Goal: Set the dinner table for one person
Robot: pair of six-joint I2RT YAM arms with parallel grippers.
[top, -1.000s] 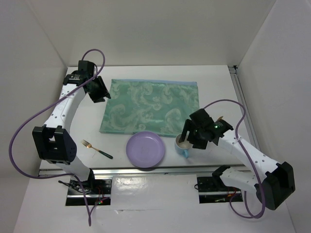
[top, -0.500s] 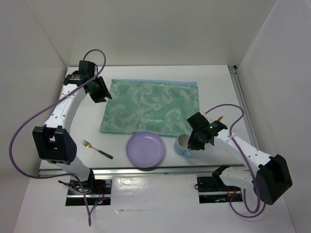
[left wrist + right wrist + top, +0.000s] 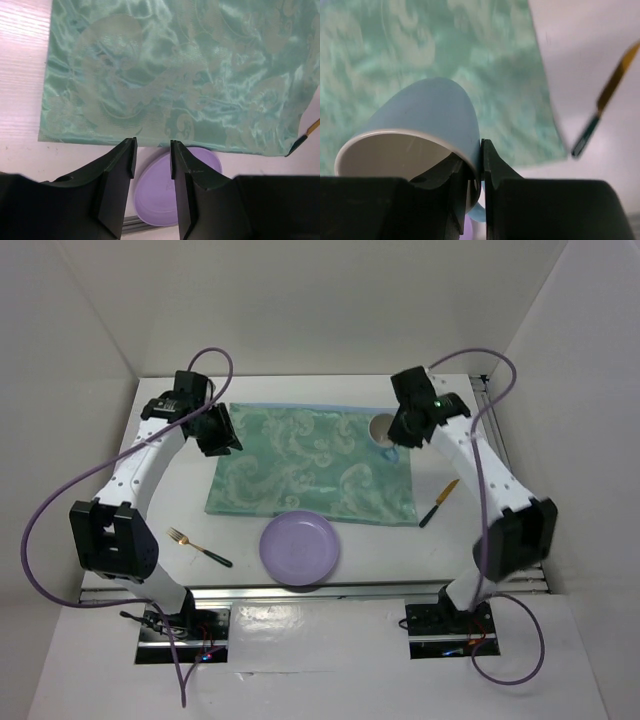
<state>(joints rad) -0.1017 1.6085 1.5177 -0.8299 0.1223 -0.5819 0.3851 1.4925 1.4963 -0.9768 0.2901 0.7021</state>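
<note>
Tabletop point(image 3: 400, 550), 1 setting: I have the cup point(image 3: 420, 125) wall pinched in the right end effector point(image 3: 481, 155) over the far right corner of the placemat point(image 3: 310, 460); left end effector point(image 3: 152, 155) spread, empty.

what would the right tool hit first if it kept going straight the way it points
Most likely the green placemat. The right tool is shut on the cup above the mat's far right corner, so the cup would reach the cloth before the tool itself. How high it hangs is unclear.
</note>
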